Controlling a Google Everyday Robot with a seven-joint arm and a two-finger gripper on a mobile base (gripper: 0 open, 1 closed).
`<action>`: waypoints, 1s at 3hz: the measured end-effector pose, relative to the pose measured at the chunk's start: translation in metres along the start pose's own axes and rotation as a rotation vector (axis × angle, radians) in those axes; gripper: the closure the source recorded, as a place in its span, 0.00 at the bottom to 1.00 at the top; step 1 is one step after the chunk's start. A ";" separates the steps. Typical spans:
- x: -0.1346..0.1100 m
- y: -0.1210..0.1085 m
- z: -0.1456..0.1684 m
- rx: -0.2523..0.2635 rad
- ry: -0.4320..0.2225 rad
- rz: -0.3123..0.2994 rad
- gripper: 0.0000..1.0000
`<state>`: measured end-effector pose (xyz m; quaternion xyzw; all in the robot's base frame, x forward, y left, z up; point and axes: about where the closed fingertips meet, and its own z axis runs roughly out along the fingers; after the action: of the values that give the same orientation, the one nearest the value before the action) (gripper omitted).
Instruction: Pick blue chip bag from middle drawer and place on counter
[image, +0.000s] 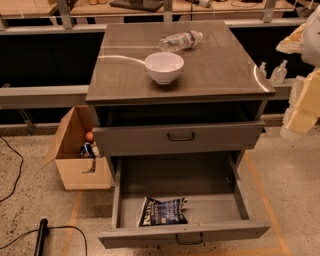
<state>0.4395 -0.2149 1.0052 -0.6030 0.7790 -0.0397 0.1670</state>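
I count one blue chip bag (162, 211), lying flat at the front of the open middle drawer (215, 207). The tabletop (220, 65) carries one white bowl (164, 67) and one water bottle (181, 41) on its side. The gripper (301, 112) is at the right edge, well apart from the bag. It is open.

chip bag (163, 212): showing dark blue foil with white lettering and white speckles
drawer (243, 202): showing plain grey metal, with a dark handle
counter (125, 75): gleaming glossy grey-brown
bowl (164, 67): showing plain white
bottle (181, 41): showing clear plastic with a pale label
gripper (302, 112): showing cream-yellow, hanging just off the counter's right edge
box (70, 167): showing tan cardboard
floor (30, 200): showing speckled beige with orange lines
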 end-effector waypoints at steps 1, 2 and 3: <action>0.000 0.000 0.000 0.000 0.000 0.000 0.00; 0.002 0.000 0.006 0.011 -0.020 0.019 0.00; 0.008 0.008 0.047 0.016 -0.099 0.050 0.00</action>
<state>0.4449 -0.2139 0.9572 -0.5833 0.7842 -0.0120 0.2111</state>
